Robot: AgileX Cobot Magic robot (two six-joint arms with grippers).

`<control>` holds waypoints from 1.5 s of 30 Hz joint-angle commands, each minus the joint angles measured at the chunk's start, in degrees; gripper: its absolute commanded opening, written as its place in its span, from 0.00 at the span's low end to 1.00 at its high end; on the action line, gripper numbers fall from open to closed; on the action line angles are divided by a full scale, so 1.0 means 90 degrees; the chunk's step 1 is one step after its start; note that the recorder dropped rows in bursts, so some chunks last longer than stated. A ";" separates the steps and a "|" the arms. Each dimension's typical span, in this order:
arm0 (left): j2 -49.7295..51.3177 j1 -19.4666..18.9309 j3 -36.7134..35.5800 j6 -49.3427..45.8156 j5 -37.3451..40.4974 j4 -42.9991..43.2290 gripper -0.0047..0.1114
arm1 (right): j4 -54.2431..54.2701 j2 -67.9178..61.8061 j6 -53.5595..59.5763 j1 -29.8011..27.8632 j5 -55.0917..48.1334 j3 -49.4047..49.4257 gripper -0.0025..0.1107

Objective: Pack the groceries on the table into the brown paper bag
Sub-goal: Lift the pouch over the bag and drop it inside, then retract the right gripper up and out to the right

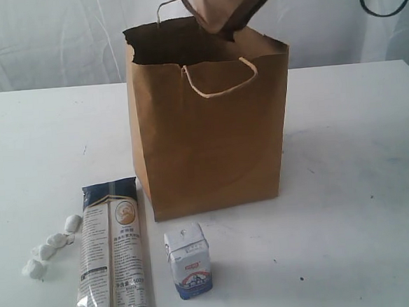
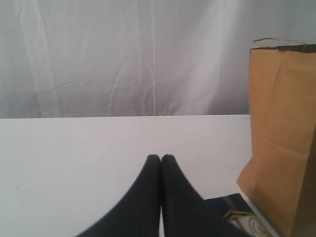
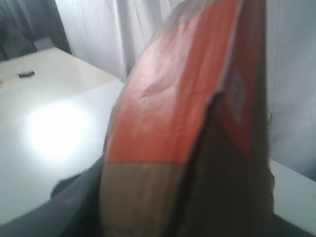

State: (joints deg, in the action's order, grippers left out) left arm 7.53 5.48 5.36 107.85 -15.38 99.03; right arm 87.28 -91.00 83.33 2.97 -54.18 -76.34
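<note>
Kraft brown paper bag [image 1: 210, 139] stands upright and open-topped on the white surface [image 1: 361, 185]. It has a ragged rim, and a pale cord handle hangs down its front face.

Right hand [image 1: 232, 21] is above the bag's open mouth, coming in from the bag's upper right. Its jaws are part-way closed, clamped on the orange-labelled brown pouch [image 1: 211, 2]. The pouch is tilted, with its lower end at the bag's back rim and over the opening. It fills the right wrist view [image 3: 187, 108], orange label facing the camera, blurred. Whether the pouch touches the rim can't be told.

Left hand [image 2: 161, 160] is fully closed, fingertips pressed together with nothing between them. It is well above the surface to the bag's left side and is not seen in the exterior view. The bag's side wall [image 2: 281, 138] shows at the edge of the left wrist view.

Long noodle packet [image 1: 113, 255] lies flat in front of the bag's front-left corner, its top end just beside the bag's base. A corner of it shows in the left wrist view [image 2: 237, 217].

Small white-blue carton [image 1: 189, 260] stands upright in front of the bag, near it but apart.

White wrapped sweets [image 1: 51, 245] lie in a loose cluster on the surface, front-left of the bag and farther from it than the packet.
</note>
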 commanded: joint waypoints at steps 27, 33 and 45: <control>-0.0021 0.0050 -0.0025 0.0020 -0.0317 0.0102 0.04 | -0.0919 -0.0056 -0.0137 0.0034 0.1130 -0.0098 0.55; -0.0021 0.0050 -0.0025 0.0008 -0.0318 0.0102 0.04 | -0.0945 -0.0056 -0.0137 0.0034 0.1114 -0.0098 0.55; -0.0021 0.0050 -0.0025 0.0008 -0.0171 0.0102 0.04 | -0.1000 -0.0056 -0.0279 0.0034 0.1149 -0.0098 0.54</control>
State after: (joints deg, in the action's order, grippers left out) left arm 7.53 5.48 5.36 107.85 -17.50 99.03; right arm 78.30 -91.92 82.08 3.37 -44.40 -76.93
